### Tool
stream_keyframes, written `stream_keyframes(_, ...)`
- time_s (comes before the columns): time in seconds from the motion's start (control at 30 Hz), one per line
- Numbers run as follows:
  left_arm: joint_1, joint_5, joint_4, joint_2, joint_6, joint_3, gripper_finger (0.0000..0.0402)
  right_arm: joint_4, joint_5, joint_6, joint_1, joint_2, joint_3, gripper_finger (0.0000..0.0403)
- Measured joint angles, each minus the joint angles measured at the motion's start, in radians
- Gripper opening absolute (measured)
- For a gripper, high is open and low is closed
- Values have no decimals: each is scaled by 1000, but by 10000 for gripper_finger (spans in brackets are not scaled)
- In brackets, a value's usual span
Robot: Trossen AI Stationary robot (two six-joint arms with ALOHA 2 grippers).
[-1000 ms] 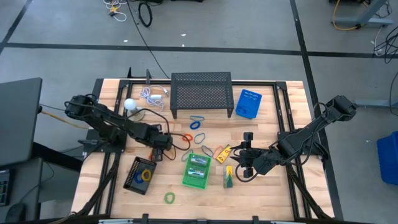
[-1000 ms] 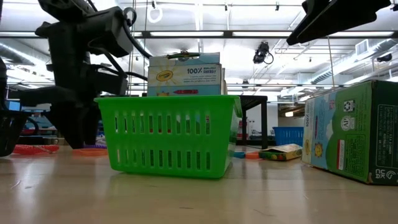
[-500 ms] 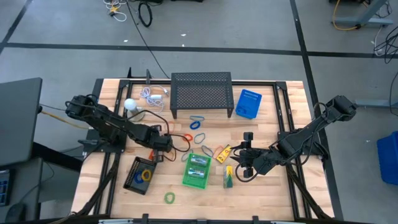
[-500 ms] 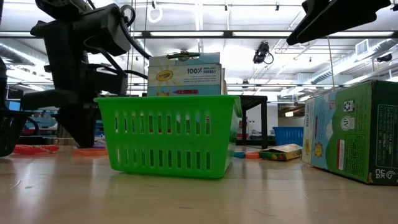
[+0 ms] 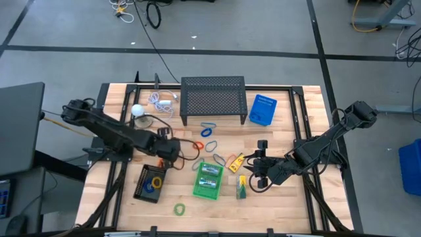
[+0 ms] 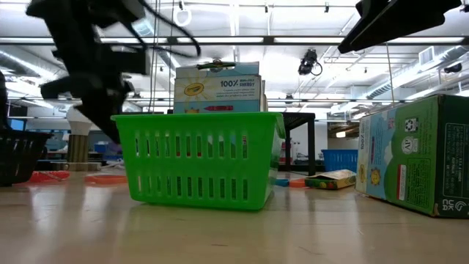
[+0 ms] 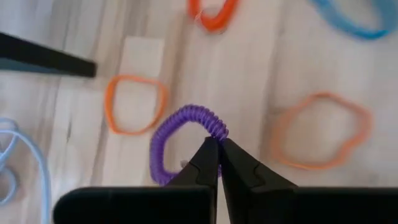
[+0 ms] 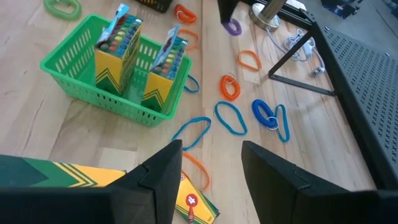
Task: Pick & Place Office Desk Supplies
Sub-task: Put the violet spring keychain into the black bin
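Left wrist view: left claw [image 7: 217, 144] pinched shut on purple coiled loop [image 7: 184, 127]; thin grip at the tips may slip during lifting.

White ball [image 5: 137, 110] beside white coiled cable [image 5: 161, 100] — black mesh rack [image 5: 212, 99] nearby.

A robotics lab: taped concrete floor [image 5: 263, 39], loose floor cables [image 5: 152, 13], exposed ceiling ducts [image 6: 410, 70].
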Motion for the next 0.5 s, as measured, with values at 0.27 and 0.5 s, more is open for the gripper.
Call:
stream_keyframes(0.27,-110,-7,-5,-181,-95,1,7,1,-5,1,0,0,0,176)
stream_keyframes(0.5,-265,4,-64,-289,-286,2,7,1,-30,3,0,0,0,176)
